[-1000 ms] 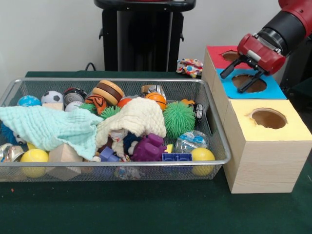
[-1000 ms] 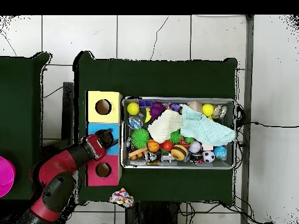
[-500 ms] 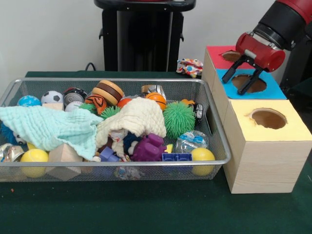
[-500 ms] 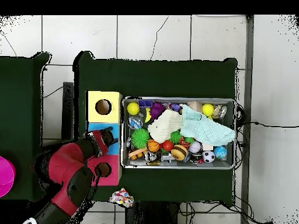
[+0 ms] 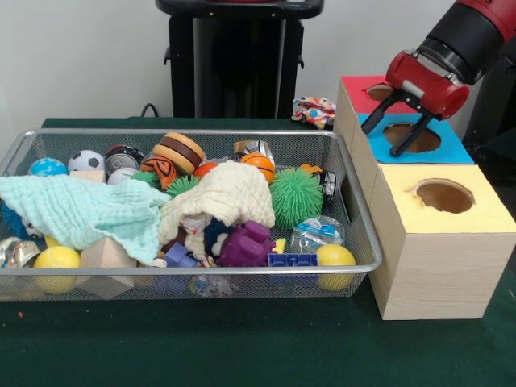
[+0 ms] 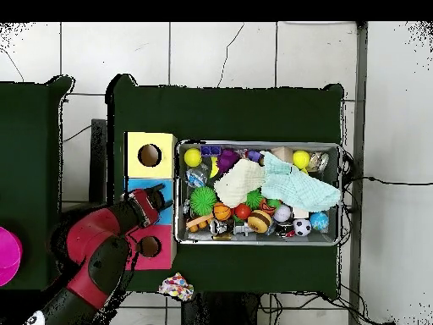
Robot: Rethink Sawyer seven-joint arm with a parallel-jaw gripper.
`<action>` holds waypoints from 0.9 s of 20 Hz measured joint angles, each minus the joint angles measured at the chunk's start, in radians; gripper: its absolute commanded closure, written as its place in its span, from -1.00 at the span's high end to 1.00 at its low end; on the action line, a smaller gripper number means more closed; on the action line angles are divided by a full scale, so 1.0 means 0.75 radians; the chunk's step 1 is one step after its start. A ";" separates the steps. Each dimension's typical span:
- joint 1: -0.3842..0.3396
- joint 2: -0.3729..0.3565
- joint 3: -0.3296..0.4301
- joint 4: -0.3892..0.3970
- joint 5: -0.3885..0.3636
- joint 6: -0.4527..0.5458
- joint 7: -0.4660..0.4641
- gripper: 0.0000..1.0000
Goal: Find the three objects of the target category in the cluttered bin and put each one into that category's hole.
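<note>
gripper [image 5: 395, 134] spread empty above blue hole [image 5: 411, 138]

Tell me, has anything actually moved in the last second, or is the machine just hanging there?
Only the arm moved. The gripper, open and empty, moved a little sideways over the blue-topped box and its wrist swung, while the arm's bulk shifted across the red-topped box in the overhead view. Nothing was picked up or let go. The wire bin, its toys and cloths, and the yellow-topped box stayed as they were.
</note>
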 measured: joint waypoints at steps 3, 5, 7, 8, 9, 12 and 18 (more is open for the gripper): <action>-0.001 0.000 0.000 -0.006 -0.087 -0.047 0.000 1.00; -0.007 -0.001 0.000 -0.005 -0.148 -0.092 0.000 1.00; -0.014 -0.005 0.002 -0.005 -0.185 -0.123 0.000 1.00; -0.024 -0.012 0.005 -0.005 -0.214 -0.149 0.000 1.00; -0.034 -0.020 0.011 -0.005 -0.237 -0.170 0.000 1.00; -0.078 -0.057 0.047 -0.005 -0.293 -0.219 0.000 1.00; -0.196 -0.167 0.166 -0.004 -0.384 -0.246 0.000 1.00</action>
